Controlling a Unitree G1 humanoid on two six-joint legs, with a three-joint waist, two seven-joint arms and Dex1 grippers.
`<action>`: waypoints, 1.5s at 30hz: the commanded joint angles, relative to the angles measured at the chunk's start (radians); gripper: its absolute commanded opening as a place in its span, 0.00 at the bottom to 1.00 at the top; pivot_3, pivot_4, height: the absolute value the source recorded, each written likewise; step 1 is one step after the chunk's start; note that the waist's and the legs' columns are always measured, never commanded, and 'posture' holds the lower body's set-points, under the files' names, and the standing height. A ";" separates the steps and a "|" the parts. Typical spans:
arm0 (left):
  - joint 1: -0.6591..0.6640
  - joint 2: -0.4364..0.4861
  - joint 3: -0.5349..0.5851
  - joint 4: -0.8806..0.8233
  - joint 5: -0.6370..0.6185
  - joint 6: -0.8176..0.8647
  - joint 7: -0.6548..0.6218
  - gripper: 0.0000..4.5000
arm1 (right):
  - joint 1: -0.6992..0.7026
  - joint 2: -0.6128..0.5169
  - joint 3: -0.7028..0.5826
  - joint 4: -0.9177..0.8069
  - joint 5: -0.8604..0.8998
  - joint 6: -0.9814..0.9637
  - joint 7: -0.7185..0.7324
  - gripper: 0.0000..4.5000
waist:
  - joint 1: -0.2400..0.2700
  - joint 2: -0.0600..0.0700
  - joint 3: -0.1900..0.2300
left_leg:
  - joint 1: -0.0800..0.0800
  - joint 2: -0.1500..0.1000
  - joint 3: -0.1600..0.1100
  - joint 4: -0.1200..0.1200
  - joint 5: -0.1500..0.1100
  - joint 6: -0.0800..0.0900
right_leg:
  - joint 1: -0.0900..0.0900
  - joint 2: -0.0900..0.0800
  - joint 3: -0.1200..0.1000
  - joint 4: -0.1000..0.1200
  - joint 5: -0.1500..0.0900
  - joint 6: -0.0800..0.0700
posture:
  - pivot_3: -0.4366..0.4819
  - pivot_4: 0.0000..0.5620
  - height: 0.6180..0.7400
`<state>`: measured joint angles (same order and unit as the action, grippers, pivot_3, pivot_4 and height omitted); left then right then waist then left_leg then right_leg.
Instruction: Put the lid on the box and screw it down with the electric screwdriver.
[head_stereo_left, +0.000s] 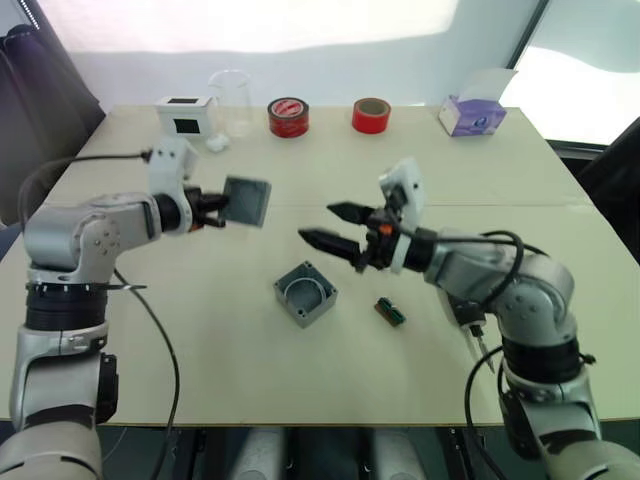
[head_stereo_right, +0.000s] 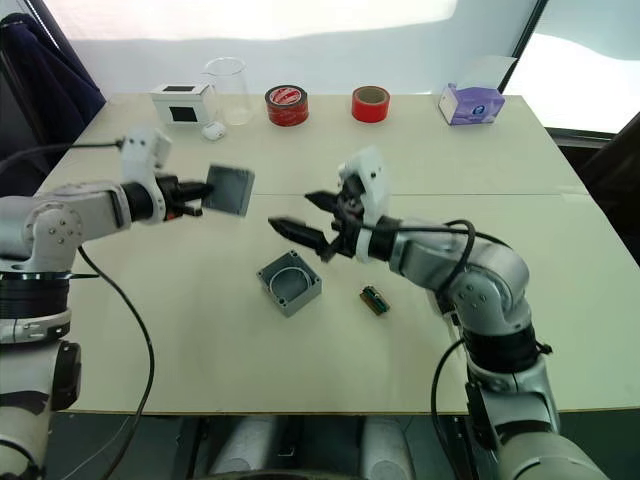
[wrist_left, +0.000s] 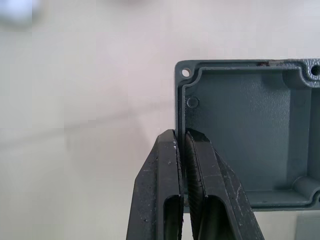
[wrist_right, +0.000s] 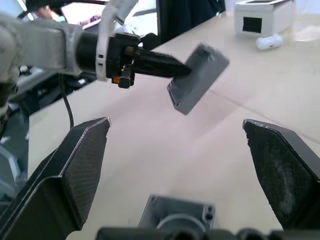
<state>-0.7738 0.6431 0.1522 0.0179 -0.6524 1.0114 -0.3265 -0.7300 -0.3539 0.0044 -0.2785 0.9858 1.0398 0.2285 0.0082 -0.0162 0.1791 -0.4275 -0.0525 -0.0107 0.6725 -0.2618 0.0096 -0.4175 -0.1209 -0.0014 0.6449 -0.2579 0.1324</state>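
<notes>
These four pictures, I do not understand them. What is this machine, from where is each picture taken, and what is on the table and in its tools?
It is a humanoid robot with two arms, each ending in a two-fingered tool. Two pictures come from cameras in its head, looking down over the table. The other two come from cameras on its wrists, looking along the fingers.

The left tool is shut on the rim of the grey lid, held in the air. The right tool is open and holds nothing. The grey box lies open on the table, with a small green part beside it. At the far edge stand a white box, a clear beaker, two red tape rolls and a tissue box.
</notes>
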 joint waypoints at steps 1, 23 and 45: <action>0.015 -0.086 0.037 -0.071 0.030 -0.170 -0.002 0.02 | -0.157 0.094 -0.086 0.201 0.007 0.022 -0.098 1.00 | -0.001 0.000 0.000 | 0.000 0.000 0.001 -0.001 0.001 -0.001 | -0.001 0.000 0.000 0.000 0.000 0.000 | 0.48 0.27 1.00; 0.012 -0.222 -0.016 -0.073 0.100 -0.282 -0.087 0.02 | -0.218 0.149 -0.144 0.323 -0.085 0.072 -0.074 1.00 | -0.026 0.000 0.000 | -0.001 0.000 0.003 -0.007 0.002 -0.002 | -0.005 0.000 0.001 0.003 0.000 0.000 | 0.48 0.27 1.00; 0.027 -0.225 -0.033 -0.093 0.114 -0.268 -0.134 0.07 | -0.192 0.179 -0.153 0.279 -0.115 0.076 -0.070 0.03 | -0.026 0.000 0.000 | -0.001 0.000 0.003 -0.007 0.002 -0.002 | -0.006 0.000 0.001 0.003 0.000 0.000 | 0.48 0.27 1.00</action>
<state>-0.7347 0.4109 0.1275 -0.0206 -0.5305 0.7569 -0.4249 -0.9159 -0.1773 -0.1271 0.0375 0.8764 1.1287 0.1568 -0.0176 -0.0164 0.1790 -0.4289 -0.0528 -0.0080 0.6656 -0.2600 0.0080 -0.4231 -0.1206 -0.0008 0.6478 -0.2576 0.1323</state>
